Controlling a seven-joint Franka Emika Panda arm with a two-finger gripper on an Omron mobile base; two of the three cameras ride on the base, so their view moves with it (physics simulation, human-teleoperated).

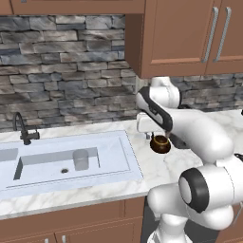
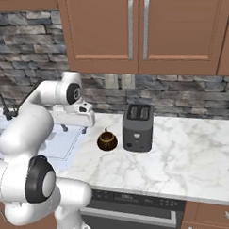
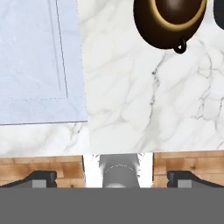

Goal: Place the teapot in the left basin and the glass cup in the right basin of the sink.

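The dark-brown teapot [image 1: 160, 144] [image 2: 107, 140] stands upright on the marble counter, between the sink [image 1: 129, 161] and a black toaster. The pale glass cup [image 1: 80, 159] stands upright in the right basin [image 1: 42, 174], next to its drain hole. At the view's left edge only a strip of the left basin [image 1: 6, 155] shows. My gripper [image 1: 147, 135] [image 2: 73, 129] hangs open over the counter, just left of the teapot and by the sink's right rim. In the hand view the teapot [image 3: 169, 21] lies at the top right, well beyond the fingertips [image 3: 42, 177], with nothing between them.
The black toaster [image 2: 137, 126] stands close to the right of the teapot. A dark curved faucet [image 1: 23, 128] rises behind the sink. Wooden wall cabinets [image 1: 185, 38] hang above the counter. Bare marble stretches to the right of the toaster [image 2: 193, 155].
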